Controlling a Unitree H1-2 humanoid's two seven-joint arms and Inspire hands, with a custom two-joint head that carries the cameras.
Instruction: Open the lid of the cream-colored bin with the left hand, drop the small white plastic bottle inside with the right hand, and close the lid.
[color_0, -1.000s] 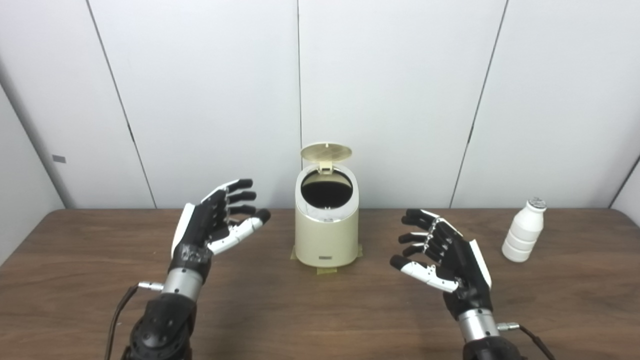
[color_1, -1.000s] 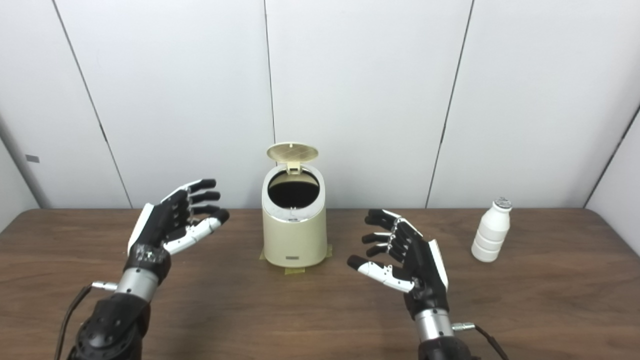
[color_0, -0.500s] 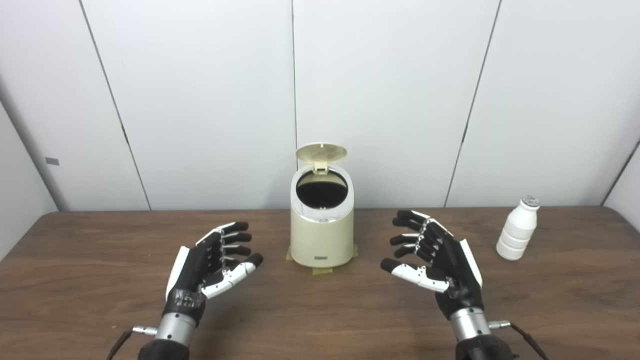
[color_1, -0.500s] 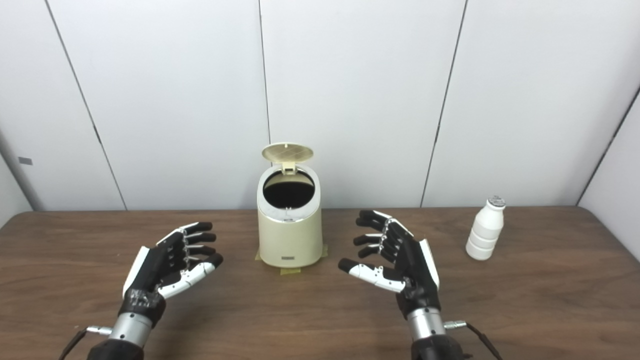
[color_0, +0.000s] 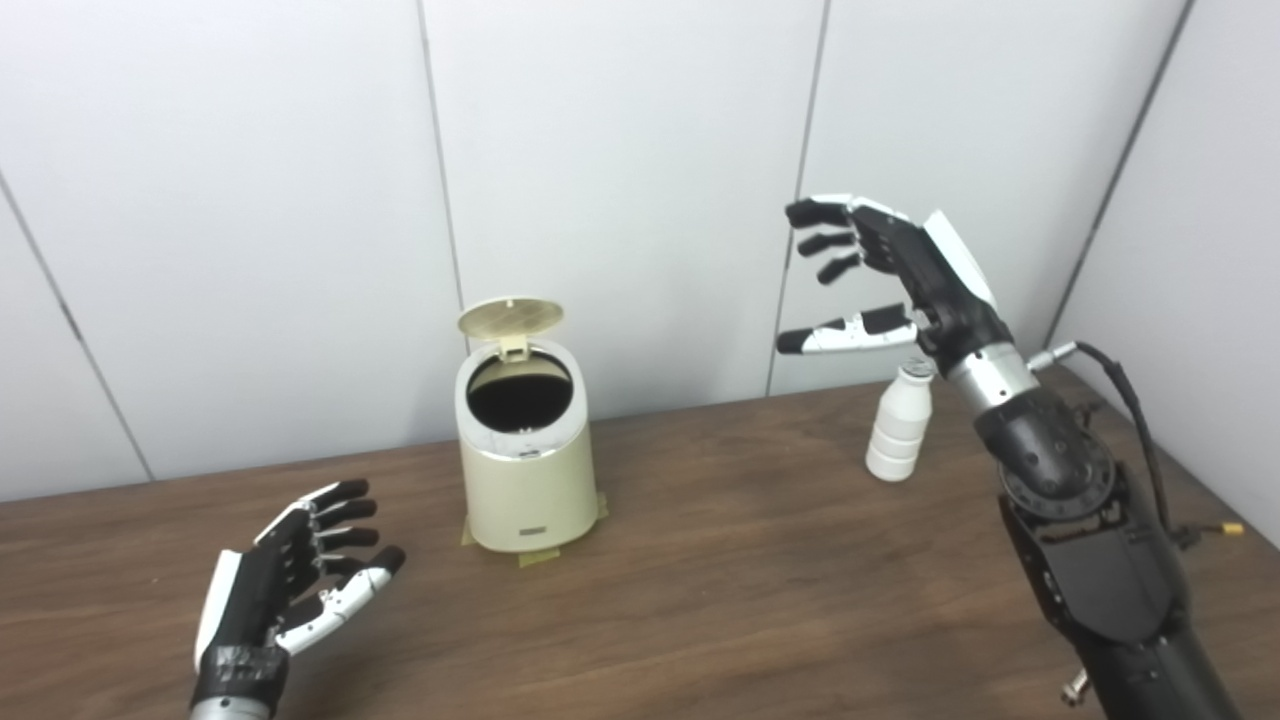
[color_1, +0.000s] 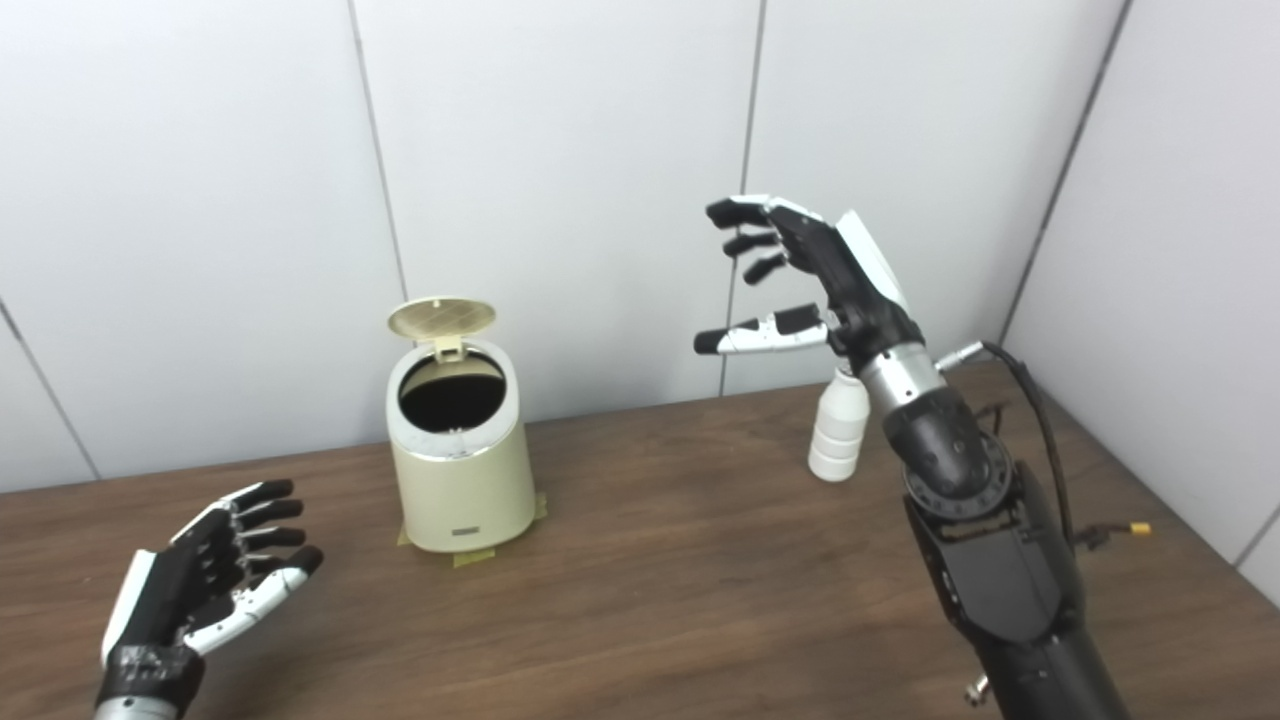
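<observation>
Two hands spread, both empty.
The right hand (color_0: 890, 275) hangs raised above the bottle (color_0: 898, 424) (upright on the table (color_0: 720, 580)); the left hand (color_0: 290, 590) is low, palm inward, beside the bin (color_0: 522, 470), whose lid (color_0: 510, 318) is up.

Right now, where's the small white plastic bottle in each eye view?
Left eye view: small white plastic bottle stands right of centre, below the raised right hand.
Right eye view: same bottle, partly behind the right wrist.
Shared landmark: open cream-colored bin, to the bottle's left.
</observation>
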